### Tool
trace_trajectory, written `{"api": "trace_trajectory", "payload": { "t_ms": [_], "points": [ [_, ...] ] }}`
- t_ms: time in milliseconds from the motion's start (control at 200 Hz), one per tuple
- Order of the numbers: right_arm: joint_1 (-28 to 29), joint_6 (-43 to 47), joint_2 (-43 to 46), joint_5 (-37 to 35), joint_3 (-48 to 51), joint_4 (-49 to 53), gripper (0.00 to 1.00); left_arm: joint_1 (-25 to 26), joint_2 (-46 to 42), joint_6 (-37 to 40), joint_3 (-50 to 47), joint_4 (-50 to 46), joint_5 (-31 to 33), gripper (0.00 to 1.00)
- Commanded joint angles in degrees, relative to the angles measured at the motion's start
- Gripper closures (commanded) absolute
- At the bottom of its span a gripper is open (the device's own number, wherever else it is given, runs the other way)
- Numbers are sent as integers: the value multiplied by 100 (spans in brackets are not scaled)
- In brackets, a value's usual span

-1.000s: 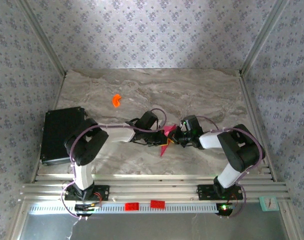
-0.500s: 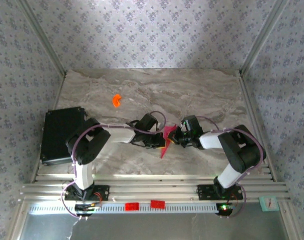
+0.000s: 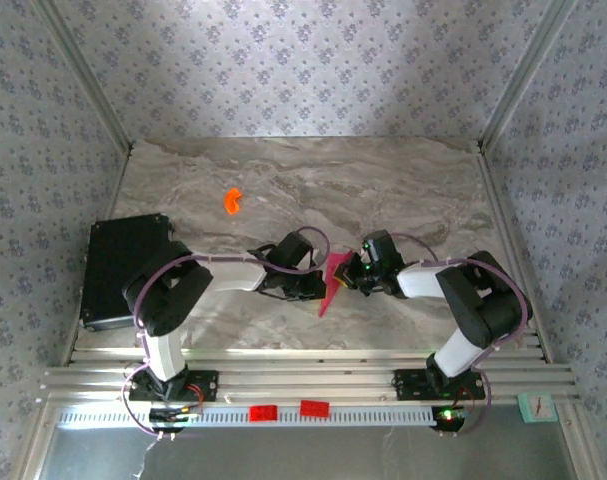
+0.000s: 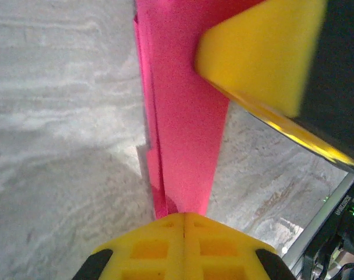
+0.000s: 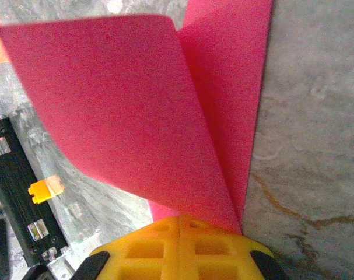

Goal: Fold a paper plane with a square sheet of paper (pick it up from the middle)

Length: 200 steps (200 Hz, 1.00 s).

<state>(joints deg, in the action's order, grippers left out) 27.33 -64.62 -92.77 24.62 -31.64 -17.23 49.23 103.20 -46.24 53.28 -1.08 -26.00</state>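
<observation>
Left gripper (image 3: pixel 316 284) and right gripper (image 3: pixel 352 272) meet at mid-table, each with its yellow fingers pressed together on the pink paper (image 3: pixel 326 298). The paper is held between them as a slim folded strip, its pointed end aimed toward the near edge.

From the left wrist, the left gripper (image 4: pixel 184 217) nips the narrow end of the pink paper (image 4: pixel 182 116), whose layered edges show along one side. A yellow finger (image 4: pixel 255 52) of the other claw crosses the strip further up. From the right wrist, the right gripper (image 5: pixel 179 219) clamps the paper (image 5: pixel 136 99) where two flaps converge (one broad and curling outward, one narrow and flat).

The tabletop (image 3: pixel 403 190) is a grey-veined, marble-look slab. Walls (image 3: pixel 303 60) papered in a small floral print close it in on three sides, with aluminium posts (image 3: pixel 83 75) rising at the corners. Aluminium rails (image 3: pixel 303 378) along the near edge carry both arm bases.

A black case (image 3: pixel 118 265) lies at the table's left edge, just beside the left arm's elbow. A small orange plastic piece (image 3: pixel 232 200) sits well apart from the paper, toward the far left. Two red tags (image 3: pixel 283 411) and a teal object (image 3: pixel 536 405) rest on the front ledge. In the top view the two gripper bodies crowd the paper's upper end and hide part of it.
</observation>
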Motion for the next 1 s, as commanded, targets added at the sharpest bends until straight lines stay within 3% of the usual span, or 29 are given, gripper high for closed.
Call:
{"api": "trace_trajectory", "payload": {
  "t_ms": [0,195,510,994],
  "points": [
    [39,-147,-144,-451,44,1013,99,51,-456,177,79,-283,181,97],
    [43,-174,-75,-467,48,1079,100,104,-423,152,379,-174,-156,98],
    [42,-162,-66,-448,28,1097,100,113,511,-69,877,-85,-441,98],
    [-31,-42,-39,-540,37,1356,100,280,358,-72,92,-642,-520,98]
  ]
}}
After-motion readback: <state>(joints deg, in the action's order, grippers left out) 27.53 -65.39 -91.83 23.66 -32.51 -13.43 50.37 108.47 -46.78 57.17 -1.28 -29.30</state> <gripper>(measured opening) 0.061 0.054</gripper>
